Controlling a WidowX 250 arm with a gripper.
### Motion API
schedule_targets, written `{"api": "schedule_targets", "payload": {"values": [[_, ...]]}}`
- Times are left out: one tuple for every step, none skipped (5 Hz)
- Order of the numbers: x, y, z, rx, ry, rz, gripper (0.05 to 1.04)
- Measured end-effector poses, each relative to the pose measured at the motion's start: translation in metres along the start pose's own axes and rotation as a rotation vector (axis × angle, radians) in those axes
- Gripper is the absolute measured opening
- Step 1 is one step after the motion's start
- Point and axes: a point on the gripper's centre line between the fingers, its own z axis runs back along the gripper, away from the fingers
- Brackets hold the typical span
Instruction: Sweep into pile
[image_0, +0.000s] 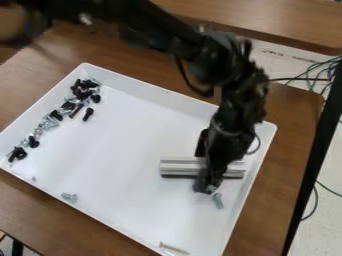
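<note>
While our fingers clamp the metal bar, sweeping seems in hand. Next, we should guide the stray bolt toward the tray's upper-left edge.

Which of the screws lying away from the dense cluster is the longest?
The slim screw at the tray's edge, at the bottom of the view. The stubby screw at lower left and the angled screw below the metal bar look shorter.

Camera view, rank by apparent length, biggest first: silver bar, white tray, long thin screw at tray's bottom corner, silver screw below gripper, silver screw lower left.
1. White tray
2. Silver bar, partly covered
3. Long thin screw
Unranked: silver screw below gripper, silver screw lower left; too alike.
</note>
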Motion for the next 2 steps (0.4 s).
{"api": "schedule_targets", "payload": {"values": [[-0.031, 0.017, 0.034, -0.02, -0.073, 0.154, 1.001], [-0.084, 0.039, 0.023, -0.088, -0.051, 0.352, 0.999]]}}
